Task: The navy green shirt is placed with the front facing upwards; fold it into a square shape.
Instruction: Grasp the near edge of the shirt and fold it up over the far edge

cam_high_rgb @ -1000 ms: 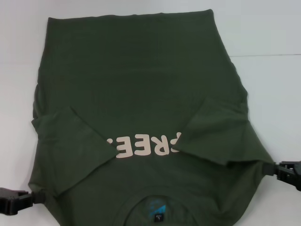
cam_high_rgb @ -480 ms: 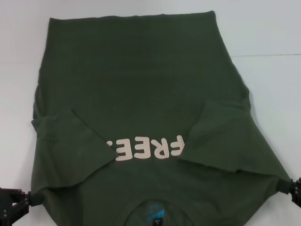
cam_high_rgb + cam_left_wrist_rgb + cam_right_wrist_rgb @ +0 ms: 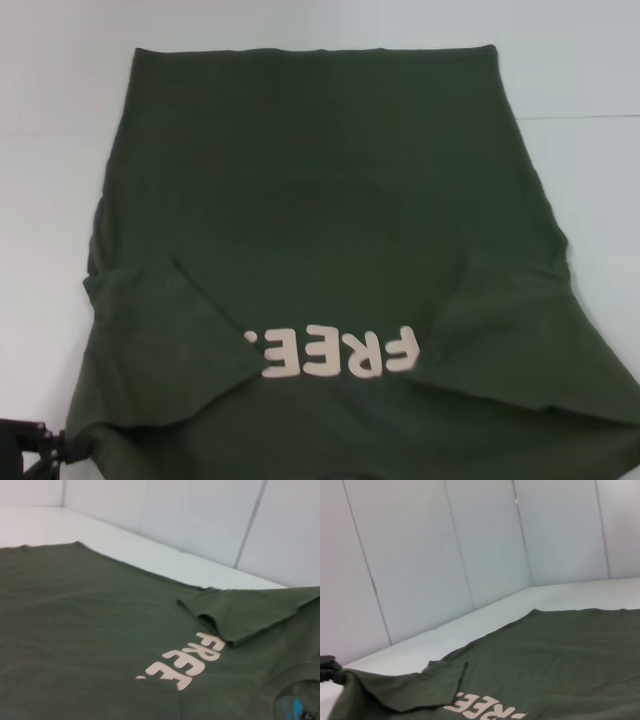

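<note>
— Which step were you in at that moment?

— I judged it the fold of the collar end. The navy green shirt (image 3: 330, 230) lay face up on the white tabletop (image 3: 590, 80), both sleeves turned in over the chest, partly covering the "FREE" lettering (image 3: 335, 352). My left pincer (image 3: 30, 450) sat at the near left shoulder corner, pinching the cloth there.

— And the right one?

— My right pincer was out of the head view; its wrist camera showed only the shirt, the wall, and the left pincer far off at the corner. I cannot tell how it stood.

— What did the next move call for?

— By my reckoning, both shoulder corners raised level and carried together toward the far hem (image 3: 315, 50), laid edge to edge without disturbing the sleeves.
</note>
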